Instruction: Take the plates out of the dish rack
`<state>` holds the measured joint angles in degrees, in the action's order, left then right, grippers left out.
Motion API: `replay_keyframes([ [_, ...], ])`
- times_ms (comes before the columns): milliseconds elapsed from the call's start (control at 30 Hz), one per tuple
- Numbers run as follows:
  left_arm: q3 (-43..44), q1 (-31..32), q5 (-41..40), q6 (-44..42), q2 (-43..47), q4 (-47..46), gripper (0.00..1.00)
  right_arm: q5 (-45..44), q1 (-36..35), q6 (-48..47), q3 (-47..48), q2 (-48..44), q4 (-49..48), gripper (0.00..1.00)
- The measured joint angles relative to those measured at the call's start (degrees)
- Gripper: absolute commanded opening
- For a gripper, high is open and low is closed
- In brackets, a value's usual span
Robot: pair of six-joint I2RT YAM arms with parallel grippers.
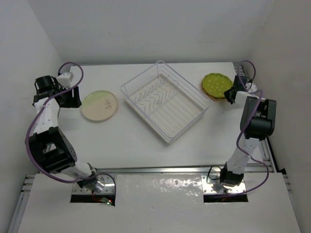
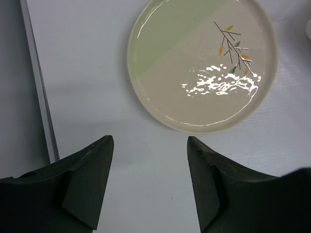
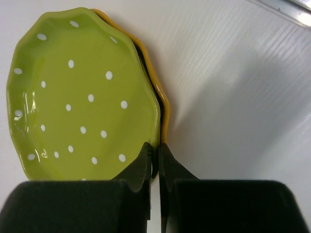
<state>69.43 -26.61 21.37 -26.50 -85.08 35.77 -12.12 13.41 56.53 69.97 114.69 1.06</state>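
The white wire dish rack [image 1: 127, 92] stands at an angle mid-table with no plates in it. A pale green-and-cream plate [image 1: 99, 106] [image 2: 201, 63] lies flat to its left. My left gripper [image 1: 73, 97] [image 2: 150, 141] hovers open just beside that plate, with only bare table between the fingers. At the far right a scalloped olive-green dotted plate [image 1: 216, 84] [image 3: 82, 97] sits on top of an orange-yellow one [image 1: 217, 97] [image 3: 163, 107]. My right gripper [image 1: 229, 94] [image 3: 154, 148] is shut at their near rim, holding nothing. The cream-and-pink plate is out of view.
White walls close in the table on the left, back and right. A metal rail [image 2: 41, 92] runs along the table's left edge, close to my left gripper. The right arm [image 1: 255, 121] stands near the right wall.
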Motion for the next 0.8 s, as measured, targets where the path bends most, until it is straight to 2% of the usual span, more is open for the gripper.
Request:
replay_keyframes([
  [333,0.0,0.0,0.0,0.0,0.0,0.0,0.60,0.4,0.0,8.0,-6.7,-3.9,-4.7,0.00],
  [633,0.0,0.0,0.0,0.0,0.0,-0.1,0.60,0.2,0.0,7.2,-6.7,-3.9,-4.5,0.00],
  [733,0.0,0.0,0.0,0.0,0.0,-0.2,0.60,0.2,0.0,5.4,-6.3,-3.9,-4.0,0.17],
  [767,0.0,0.0,0.0,0.0,0.0,-0.2,0.60,0.2,0.0,4.9,-5.9,-3.8,-3.8,0.28],
  [800,0.0,0.0,0.0,0.0,0.0,-0.2,0.60,0.4,0.0,4.5,-5.6,-3.8,-3.8,0.33],
])
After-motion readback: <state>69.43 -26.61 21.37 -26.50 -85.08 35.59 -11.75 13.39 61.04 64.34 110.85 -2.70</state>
